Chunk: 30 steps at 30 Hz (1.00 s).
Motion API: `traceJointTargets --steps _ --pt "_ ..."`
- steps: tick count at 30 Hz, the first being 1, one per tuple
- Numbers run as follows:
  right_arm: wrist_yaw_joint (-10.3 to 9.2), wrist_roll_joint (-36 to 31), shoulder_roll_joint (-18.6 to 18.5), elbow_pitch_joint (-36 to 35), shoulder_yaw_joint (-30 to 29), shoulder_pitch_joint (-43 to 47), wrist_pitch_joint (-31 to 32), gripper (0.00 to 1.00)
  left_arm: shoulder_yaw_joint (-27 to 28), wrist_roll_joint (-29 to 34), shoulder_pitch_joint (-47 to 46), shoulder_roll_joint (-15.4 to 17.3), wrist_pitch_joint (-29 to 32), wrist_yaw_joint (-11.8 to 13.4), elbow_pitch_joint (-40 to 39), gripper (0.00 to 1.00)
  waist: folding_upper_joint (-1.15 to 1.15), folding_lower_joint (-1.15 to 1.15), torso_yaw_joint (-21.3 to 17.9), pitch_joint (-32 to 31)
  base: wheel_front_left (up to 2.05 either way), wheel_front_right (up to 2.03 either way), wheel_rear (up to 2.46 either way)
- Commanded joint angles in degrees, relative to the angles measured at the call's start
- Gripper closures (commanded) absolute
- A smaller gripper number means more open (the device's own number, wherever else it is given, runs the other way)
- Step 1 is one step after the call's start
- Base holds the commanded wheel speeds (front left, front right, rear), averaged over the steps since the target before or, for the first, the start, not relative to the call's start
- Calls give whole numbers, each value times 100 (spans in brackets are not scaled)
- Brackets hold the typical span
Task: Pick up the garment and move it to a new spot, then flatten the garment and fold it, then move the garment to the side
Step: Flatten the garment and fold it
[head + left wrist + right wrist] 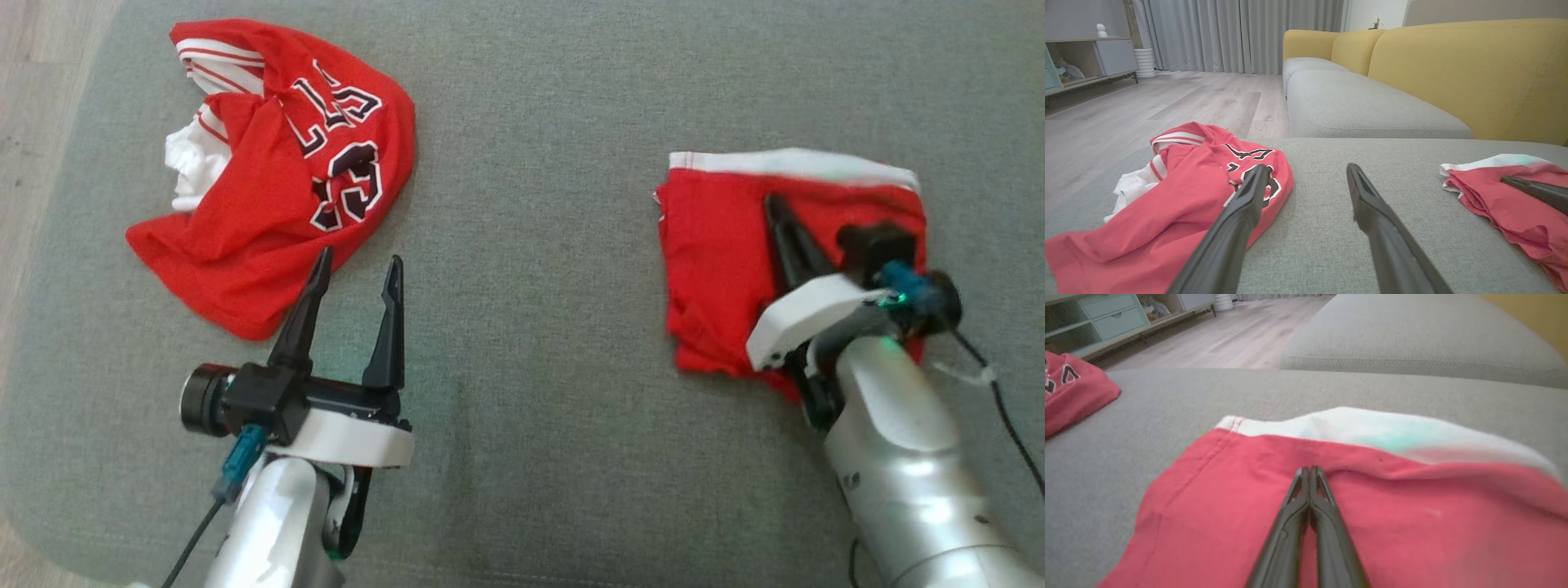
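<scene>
While the garment lies crumpled far left on the gray cushion, left gripper gapes just beside its near edge; right gripper, pinched closed, lies over plain red cloth, well apart.

garment lettering partly folded under, cloth edge blurred (white)

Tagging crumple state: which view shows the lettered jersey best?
Head view: the whole jersey lies in frame from above, with outline, lettering and white sleeve visible. Left wrist view sees it low and foreshortened, one finger of the left gripper crossing the number. Right wrist view catches a corner at its left edge.
</scene>
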Motion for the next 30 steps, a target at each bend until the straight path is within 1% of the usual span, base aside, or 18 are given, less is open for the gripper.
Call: traceJointTargets --steps 1,5,9,11,12,18,19,20,21,25,30 --pt "-4 36 92 -52 169 -3 -8 100 115 -25 -115 22 -29 41 -194 0 0 0 -2 0 0 0 0" --pt "-4 73 93 251 261 -79 -25 100 133 -16 -84 22 -29 56 -187 0 0 0 -63 -42 0 0 0" --pt "-4 209 93 107 285 -80 -61 100 207 13 -37 22 -29 48 -182 0 0 0 -200 -172 0 0 0" --pt "-4 285 93 -218 157 -6 -66 100 249 31 -6 22 -29 39 -182 0 0 0 -286 -266 0 0 0" --pt "-4 339 93 -631 37 173 -67 100 301 41 34 22 -29 35 -185 0 0 0 -384 -369 0 0 0" --pt "-4 426 94 -1726 -304 1034 -69 100 454 72 233 21 -29 27 -162 0 0 0 -674 -717 0 0 0" --pt "-4 428 94 -1882 -341 1183 -69 95 483 73 268 21 -29 27 -158 0 0 0 -712 -762 0 0 0" --pt "-4 406 94 -2043 -373 1333 -69 31 510 72 299 21 -29 29 -158 0 0 0 -745 -803 0 0 0" --pt "-4 419 94 -2184 -400 1488 -69 0 528 67 331 21 -29 33 -158 0 0 0 -772 -840 0 0 0" --pt "-4 446 94 -2592 -384 2048 -69 0 518 -17 472 21 -29 33 -140 0 0 0 -835 -938 0 0 0" --pt "-4 389 94 -2712 -408 2321 -69 0 480 4 525 21 -29 16 -75 0 0 0 -848 -973 0 0 0"
